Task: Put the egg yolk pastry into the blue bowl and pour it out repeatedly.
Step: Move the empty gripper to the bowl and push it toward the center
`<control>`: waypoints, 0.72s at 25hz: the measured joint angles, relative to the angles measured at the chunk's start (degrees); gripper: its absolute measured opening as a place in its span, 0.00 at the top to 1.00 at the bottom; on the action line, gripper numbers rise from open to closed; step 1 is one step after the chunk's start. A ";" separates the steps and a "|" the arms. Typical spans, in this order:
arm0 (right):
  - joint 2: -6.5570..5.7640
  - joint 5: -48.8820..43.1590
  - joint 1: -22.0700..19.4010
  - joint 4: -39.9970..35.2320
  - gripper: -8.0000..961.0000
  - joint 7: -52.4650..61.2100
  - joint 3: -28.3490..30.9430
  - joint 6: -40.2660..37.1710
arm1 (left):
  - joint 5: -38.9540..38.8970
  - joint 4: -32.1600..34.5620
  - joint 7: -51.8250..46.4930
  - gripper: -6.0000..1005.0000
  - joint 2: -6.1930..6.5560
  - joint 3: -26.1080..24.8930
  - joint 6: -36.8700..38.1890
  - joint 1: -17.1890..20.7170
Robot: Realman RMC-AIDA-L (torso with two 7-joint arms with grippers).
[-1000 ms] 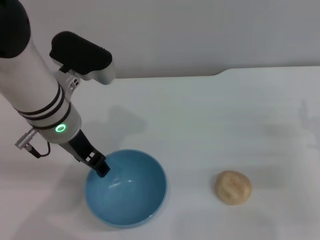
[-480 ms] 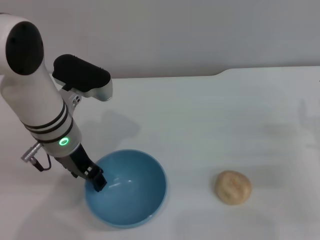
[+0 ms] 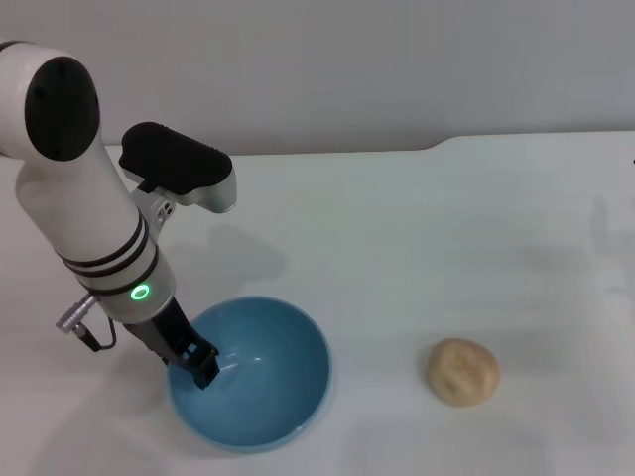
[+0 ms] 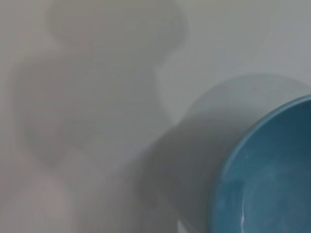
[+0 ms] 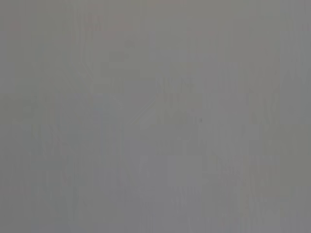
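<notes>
White bench (image 3: 417,228) runs wide and bare toward its far edge. I count one blue bowl (image 3: 253,372) at the near edge and one egg yolk pastry (image 3: 462,372) well apart toward the right. My left gripper (image 3: 203,369) is starting to close on the bowl's left rim. My left wrist view shows only bowl (image 4: 272,170) and shadow; the right wrist view shows plain grey.
</notes>
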 joint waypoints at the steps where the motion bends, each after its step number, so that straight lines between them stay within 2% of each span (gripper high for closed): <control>1: 0.00 0.00 0.00 0.03 0.47 0.00 0.01 0.00 | -0.06 0.02 0.03 0.45 0.01 0.07 0.01 0.00; 2: 0.00 0.00 -0.03 0.05 0.47 0.00 0.01 0.00 | -0.07 0.03 0.04 0.46 0.02 0.11 0.01 -0.03; 14: 0.00 0.00 -0.13 0.25 0.47 0.00 0.12 -0.20 | -0.58 0.11 0.15 0.88 0.03 0.15 -0.18 -0.44; 18: 0.00 0.00 -0.13 0.26 0.47 0.04 -0.12 -0.19 | -0.58 0.12 0.33 0.95 0.04 0.16 -0.17 -0.44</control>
